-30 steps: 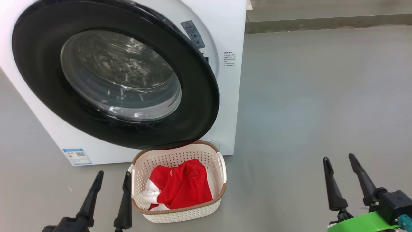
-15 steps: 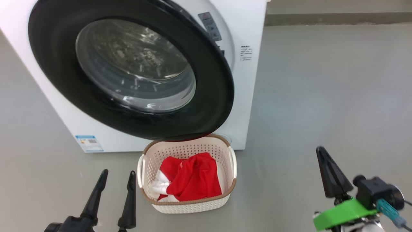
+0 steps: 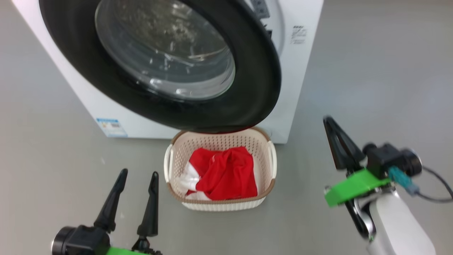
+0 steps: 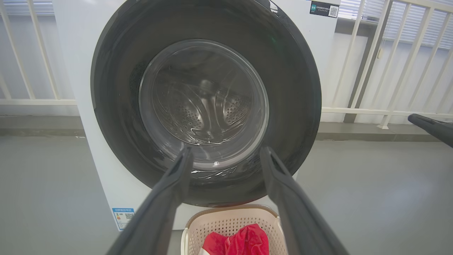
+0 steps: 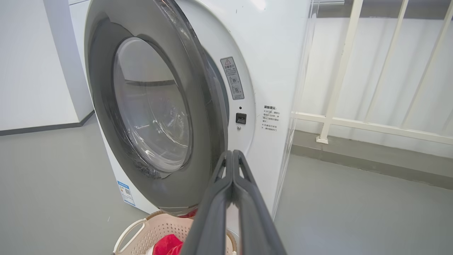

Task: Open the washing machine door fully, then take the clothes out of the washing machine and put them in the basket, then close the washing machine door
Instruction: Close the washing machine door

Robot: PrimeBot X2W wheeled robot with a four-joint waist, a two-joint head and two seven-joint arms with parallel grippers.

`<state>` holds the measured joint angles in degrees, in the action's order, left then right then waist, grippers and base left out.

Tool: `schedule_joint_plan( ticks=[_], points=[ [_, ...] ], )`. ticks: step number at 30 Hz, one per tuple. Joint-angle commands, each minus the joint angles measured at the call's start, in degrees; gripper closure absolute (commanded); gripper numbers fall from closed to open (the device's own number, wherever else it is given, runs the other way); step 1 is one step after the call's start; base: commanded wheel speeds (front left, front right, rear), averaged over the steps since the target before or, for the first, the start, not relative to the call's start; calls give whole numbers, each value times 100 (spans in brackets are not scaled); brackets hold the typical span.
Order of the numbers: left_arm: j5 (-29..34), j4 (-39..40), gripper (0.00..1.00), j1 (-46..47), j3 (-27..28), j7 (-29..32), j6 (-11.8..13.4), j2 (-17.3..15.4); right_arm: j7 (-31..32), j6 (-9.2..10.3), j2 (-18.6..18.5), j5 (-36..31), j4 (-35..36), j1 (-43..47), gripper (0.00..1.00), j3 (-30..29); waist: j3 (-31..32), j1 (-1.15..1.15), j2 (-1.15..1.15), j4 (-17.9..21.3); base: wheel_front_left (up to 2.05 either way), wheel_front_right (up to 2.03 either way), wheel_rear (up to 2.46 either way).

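Holds the right claw (image 3: 328,122) pinched shut on nothing, poised above the grey floor (image 3: 354,71) well to the right of the basket (image 3: 226,206), and the left claw (image 3: 139,173) spread wide and empty, high over the floor just left of it. Faces the washing machine door (image 3: 262,88), ajar from the white washing machine (image 3: 293,71), black rim overhanging the basket's far end. Finds the red clothes (image 3: 226,173) heaped inside the basket, set on the floor just before the machine's front.
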<state>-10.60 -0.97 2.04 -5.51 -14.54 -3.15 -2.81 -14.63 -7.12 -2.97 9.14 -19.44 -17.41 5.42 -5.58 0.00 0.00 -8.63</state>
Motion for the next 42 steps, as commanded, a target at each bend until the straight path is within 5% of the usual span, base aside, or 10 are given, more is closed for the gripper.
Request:
schedule_joint_plan(
  ticks=[1,19,42],
  points=[
    [-19,166,0,232,167,-46,-39,-27,-37,-36,10,-75,114,-252,100,165,-229,0,0,-178,0,0,0],
    [-240,238,0,796,-205,-46,-29,-8,-37,-36,10,-217,-971,-2282,100,742,-1171,0,0,-781,0,0,0],
    [-529,313,0,1191,-625,-46,-4,-7,-37,-36,6,-1428,-1960,-3981,100,28,-1801,0,0,-939,0,0,0]
  ],
)
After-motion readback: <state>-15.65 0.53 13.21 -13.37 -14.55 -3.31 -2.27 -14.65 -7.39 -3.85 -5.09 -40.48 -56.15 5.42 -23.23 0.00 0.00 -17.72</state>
